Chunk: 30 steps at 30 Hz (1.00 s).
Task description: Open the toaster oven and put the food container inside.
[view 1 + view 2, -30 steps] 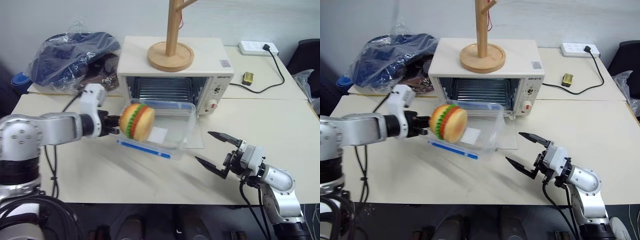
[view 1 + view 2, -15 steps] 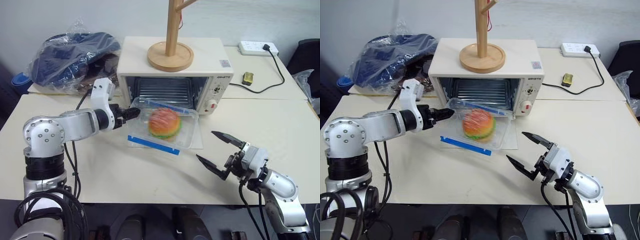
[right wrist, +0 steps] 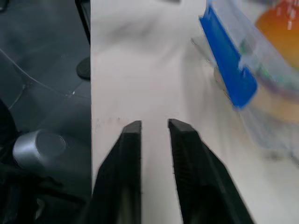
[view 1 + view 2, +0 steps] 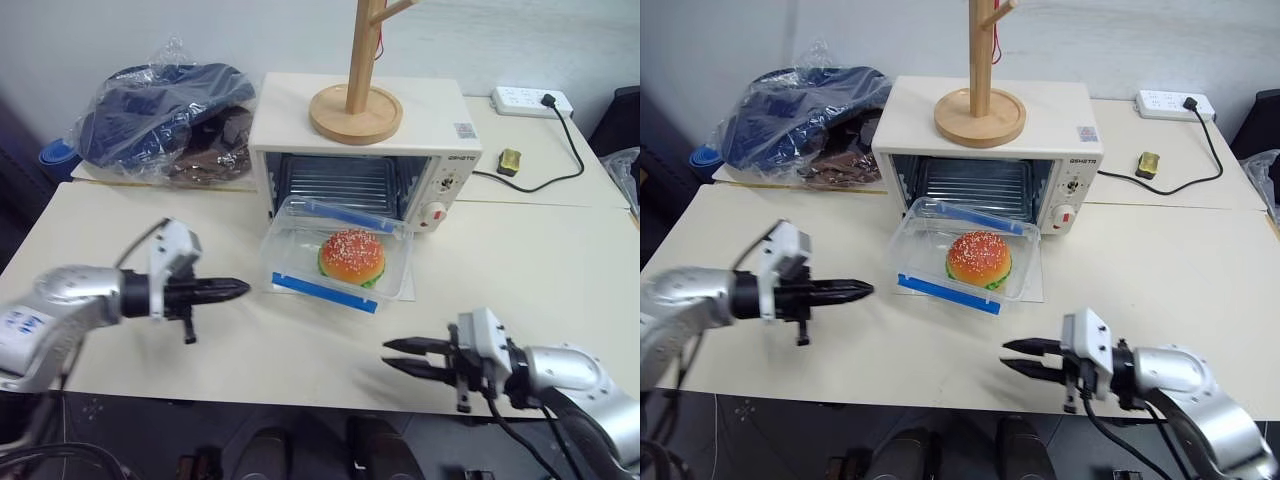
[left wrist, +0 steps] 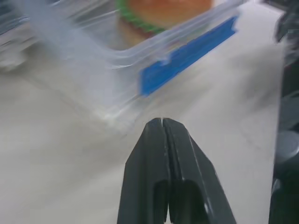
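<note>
Two end effectors are seen low over the tabletop [image 4: 560, 250], and neither holds anything. The left end effector [image 4: 240, 289] is pressed together, tips meeting, and the food container [image 4: 338, 266] lies just beyond those tips, apart from them. The right end effector [image 4: 392, 356] is nearly shut, a thin slit left between its fingers; the container sits ahead of it and to its left, well apart.

The container rests on the lowered door of the toaster oven [image 4: 365, 150], in front of the open cavity and not yet inside. It is judged light, thin-walled and likely to flex and slip if squeezed across its middle. The toy hamburger [image 4: 352, 258] inside may roll when the container is tilted. A hold on a short rim, near a blue strip [image 4: 325, 293], is judged firmest.
</note>
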Available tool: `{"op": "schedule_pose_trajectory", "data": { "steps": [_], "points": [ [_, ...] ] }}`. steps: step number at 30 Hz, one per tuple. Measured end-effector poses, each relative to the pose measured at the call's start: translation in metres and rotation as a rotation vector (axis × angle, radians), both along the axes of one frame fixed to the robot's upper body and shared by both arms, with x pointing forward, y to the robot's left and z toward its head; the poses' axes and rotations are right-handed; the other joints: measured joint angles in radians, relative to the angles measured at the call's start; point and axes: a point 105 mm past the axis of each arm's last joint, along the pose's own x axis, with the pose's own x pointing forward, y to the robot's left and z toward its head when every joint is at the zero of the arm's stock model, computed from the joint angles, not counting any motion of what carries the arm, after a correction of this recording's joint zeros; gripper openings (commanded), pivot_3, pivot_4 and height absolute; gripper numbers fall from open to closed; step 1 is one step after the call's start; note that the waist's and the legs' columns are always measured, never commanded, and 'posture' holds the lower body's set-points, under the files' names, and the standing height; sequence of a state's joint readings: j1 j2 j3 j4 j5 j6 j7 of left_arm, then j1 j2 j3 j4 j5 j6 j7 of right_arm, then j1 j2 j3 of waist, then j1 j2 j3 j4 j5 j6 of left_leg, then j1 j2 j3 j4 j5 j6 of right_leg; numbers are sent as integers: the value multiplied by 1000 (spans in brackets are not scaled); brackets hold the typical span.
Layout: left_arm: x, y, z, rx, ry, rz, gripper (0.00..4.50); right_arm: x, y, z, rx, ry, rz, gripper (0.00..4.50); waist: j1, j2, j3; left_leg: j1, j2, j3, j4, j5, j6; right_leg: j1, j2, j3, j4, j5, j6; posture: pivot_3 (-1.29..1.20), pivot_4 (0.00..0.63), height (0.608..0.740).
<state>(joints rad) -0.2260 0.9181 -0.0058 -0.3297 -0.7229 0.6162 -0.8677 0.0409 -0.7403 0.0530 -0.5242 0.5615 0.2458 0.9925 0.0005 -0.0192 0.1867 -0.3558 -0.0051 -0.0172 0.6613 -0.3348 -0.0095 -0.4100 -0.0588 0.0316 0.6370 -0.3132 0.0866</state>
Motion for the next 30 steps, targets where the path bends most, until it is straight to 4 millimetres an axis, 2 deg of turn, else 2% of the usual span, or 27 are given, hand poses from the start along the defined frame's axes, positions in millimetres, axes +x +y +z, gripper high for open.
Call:
{"op": "schedule_pose_trajectory", "data": {
  "steps": [3, 7, 10, 13, 21, 26, 30],
  "points": [
    [5, -20, -10, -44, -22, -6, 0, 17, 0, 2, -11, -30, -37, 52, 0, 0, 0, -2, -1, 0, 1, -1, 1, -1, 0, 0, -1, 1, 1, 0, 150, 740],
    [29, -41, 1, -171, -75, 77, 0, 52, -2, 10, 4, -100, -137, 52, -2, 0, 0, -3, -1, 1, 4, -1, 1, -2, 0, 0, -1, 2, 4, 0, 150, 740],
    [42, -42, 1, -174, -89, 138, 0, 70, -5, 12, 16, -128, -197, 52, -6, 0, 0, -3, 0, 1, 3, 0, 0, -3, 2, 0, 0, 2, 4, 0, 150, 740],
    [64, -47, 1, -232, -85, 251, 0, 95, -8, 18, 16, -182, -261, 52, -3, 0, 0, -3, -1, 1, 4, 1, 1, -3, 2, 0, 1, 2, 4, 0, 150, 740],
    [96, -50, 2, -340, -140, 463, 0, 150, -7, 24, 35, -299, -446, 52, -4, 0, 0, -4, -1, 3, 5, 4, -5, -4, 2, 0, 2, 2, 4, 0, 150, 740],
    [105, -53, 8, -350, -192, 482, 0, 165, -3, 24, 50, -324, -501, 52, -6, 0, 0, -5, -1, 3, 5, 4, -5, -5, 2, 1, 2, 2, 4, 0, 150, 740],
    [104, -43, 5, -310, -227, 470, 0, 158, 0, 23, 53, -300, -439, 52, -9, 0, 0, -5, -1, 3, 4, 4, -5, -5, 2, 0, 5, 2, 5, 0, 150, 740]
  ]
}}
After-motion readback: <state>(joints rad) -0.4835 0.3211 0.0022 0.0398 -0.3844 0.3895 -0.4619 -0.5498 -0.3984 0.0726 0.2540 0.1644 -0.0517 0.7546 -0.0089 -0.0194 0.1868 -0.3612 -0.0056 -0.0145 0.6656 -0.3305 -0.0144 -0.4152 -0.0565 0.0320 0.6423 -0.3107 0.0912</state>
